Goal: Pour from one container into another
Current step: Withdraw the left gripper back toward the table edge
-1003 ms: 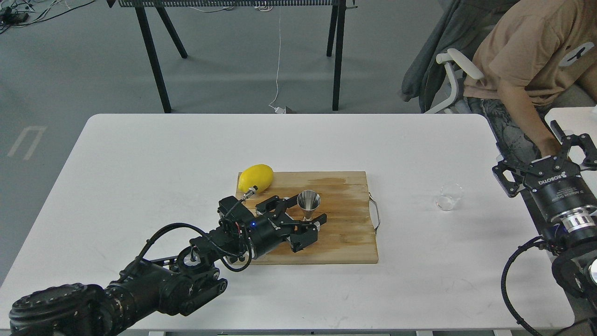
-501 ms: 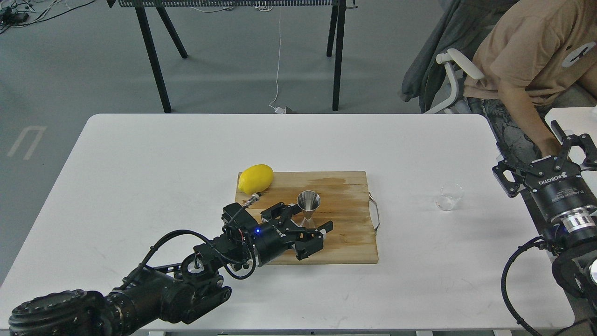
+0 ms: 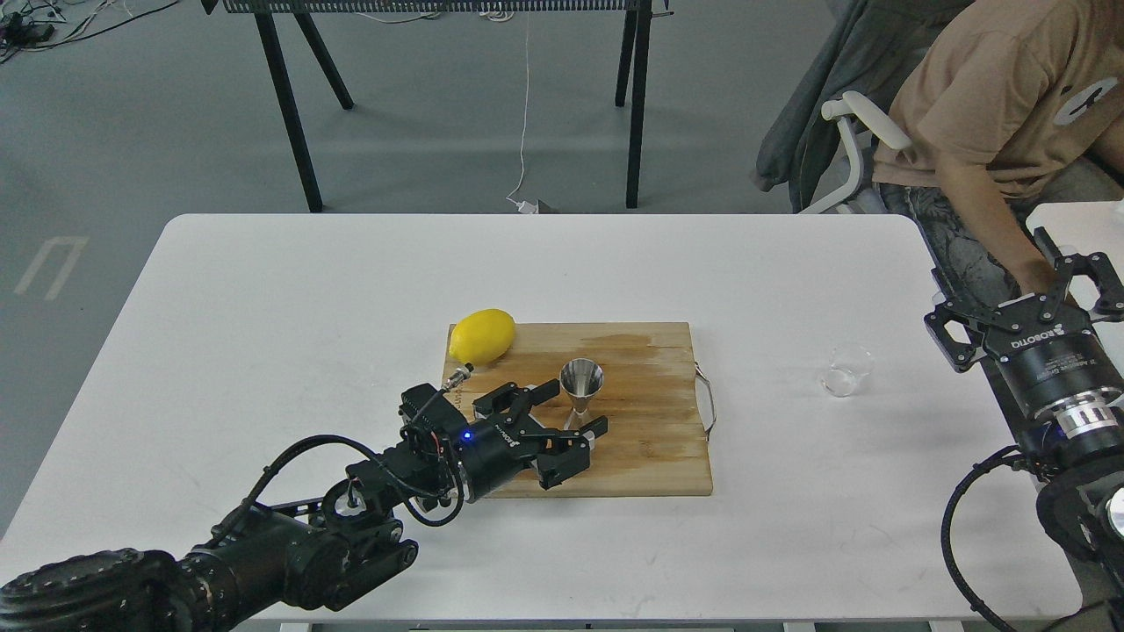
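Standing upright on the wooden cutting board (image 3: 650, 456), the shiny hourglass-shaped steel jigger (image 3: 580, 391) looks light, rigid and slippery, best pinched at its narrow waist by the spread-fingered left gripper (image 3: 575, 408) beside it, while the small, fragile clear glass cup (image 3: 845, 369) waits on the white table (image 3: 263, 307) near the released right gripper (image 3: 1023, 285).

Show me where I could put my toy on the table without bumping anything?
The white table is bare left of the cutting board, and between the board and the glass cup. The board's left part is crowded: lemon, jigger and the left gripper.
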You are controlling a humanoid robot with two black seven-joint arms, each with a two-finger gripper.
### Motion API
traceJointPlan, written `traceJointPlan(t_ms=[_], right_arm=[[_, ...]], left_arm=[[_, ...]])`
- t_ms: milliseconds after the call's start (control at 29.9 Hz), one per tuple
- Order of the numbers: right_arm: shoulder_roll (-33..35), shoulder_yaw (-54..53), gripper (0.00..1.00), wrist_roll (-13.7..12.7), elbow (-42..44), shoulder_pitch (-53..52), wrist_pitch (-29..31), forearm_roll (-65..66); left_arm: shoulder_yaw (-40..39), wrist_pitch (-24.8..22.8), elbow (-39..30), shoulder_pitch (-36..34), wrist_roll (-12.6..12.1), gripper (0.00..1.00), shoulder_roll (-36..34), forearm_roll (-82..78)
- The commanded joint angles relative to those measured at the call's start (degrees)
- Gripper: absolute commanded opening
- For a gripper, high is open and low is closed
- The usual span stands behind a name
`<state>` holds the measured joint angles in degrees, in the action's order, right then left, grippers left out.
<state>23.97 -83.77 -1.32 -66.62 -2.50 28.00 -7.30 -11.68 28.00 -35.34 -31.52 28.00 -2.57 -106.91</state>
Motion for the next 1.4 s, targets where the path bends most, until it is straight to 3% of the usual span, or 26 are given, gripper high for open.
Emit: traceJointPlan(t_ms=[0,435,802,936,1204,1237,1371], right_arm=[[0.02,-0.08,0.99,0.00,0.09,0.04,0.00,0.00],[0.11,-0.08,0.99,0.00,0.00,0.66,0.00,0.00],[-0.15,-0.52,0.99,0.00,-0.09,0.48,0.00,0.00],[-0.24,-0.52,0.99,0.00,-0.35,0.48,0.00,0.00],[-0.15,-0.52,0.99,-0.08,-1.31,0.48,0.00,0.00],[-0.24,-0.52,0.99,0.00,-1.49,0.48,0.00,0.00],[-0.59,-0.43,0.99,-0.08,-2.28,0.31,0.00,-0.08]], left_arm=[[0.08,0.00,0.01,0.32,0.00,0.94,-0.86,0.04],[-0.71,0.00,-0.34,1.99,0.00,0.94,-6.66,0.39],[-8.26,-0.66,-14.47,-1.00,0.00,0.92,-26.16,25.06],[-14.06,-17.32,-17.82,-0.83,0.00,0.94,-29.07,31.14],[-24.09,-53.17,-17.48,-0.30,0.00,0.94,-31.35,45.19],[-24.26,-56.00,-17.48,-0.30,0.00,0.94,-32.23,47.04],[-24.36,-56.00,-15.12,-0.74,0.00,0.94,-34.96,58.01]])
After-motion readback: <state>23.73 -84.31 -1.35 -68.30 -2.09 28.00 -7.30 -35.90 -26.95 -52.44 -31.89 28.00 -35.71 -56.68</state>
